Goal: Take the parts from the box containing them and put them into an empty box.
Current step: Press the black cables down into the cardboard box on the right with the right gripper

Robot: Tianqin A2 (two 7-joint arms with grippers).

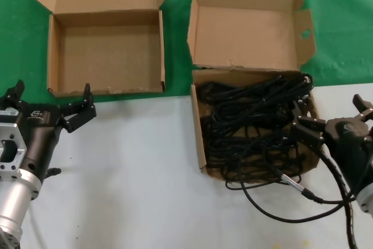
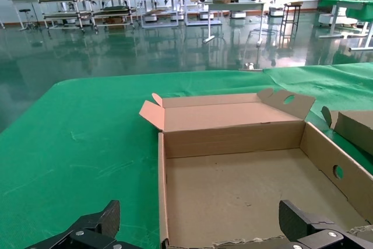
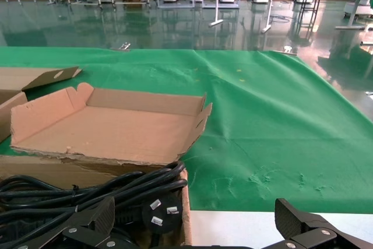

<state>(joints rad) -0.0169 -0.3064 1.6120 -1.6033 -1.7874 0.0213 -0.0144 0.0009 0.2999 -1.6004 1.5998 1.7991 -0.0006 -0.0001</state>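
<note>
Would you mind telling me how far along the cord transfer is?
Nothing looks moved: the empty box holds nothing and the cords fill the full box. Both the left gripper and the right gripper are open and hold nothing. All cords remain.

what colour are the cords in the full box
Black, plugs included. The cords show best in the head view, piled in the brown cardboard box.

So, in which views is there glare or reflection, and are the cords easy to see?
Head view: even light, soft shadows; the black cords merge into one dark tangle inside their box. Left wrist view: the shiny floor mirrors the room; the empty box is sharp. Right wrist view: the same floor glare; a plug shows clearly.
</note>
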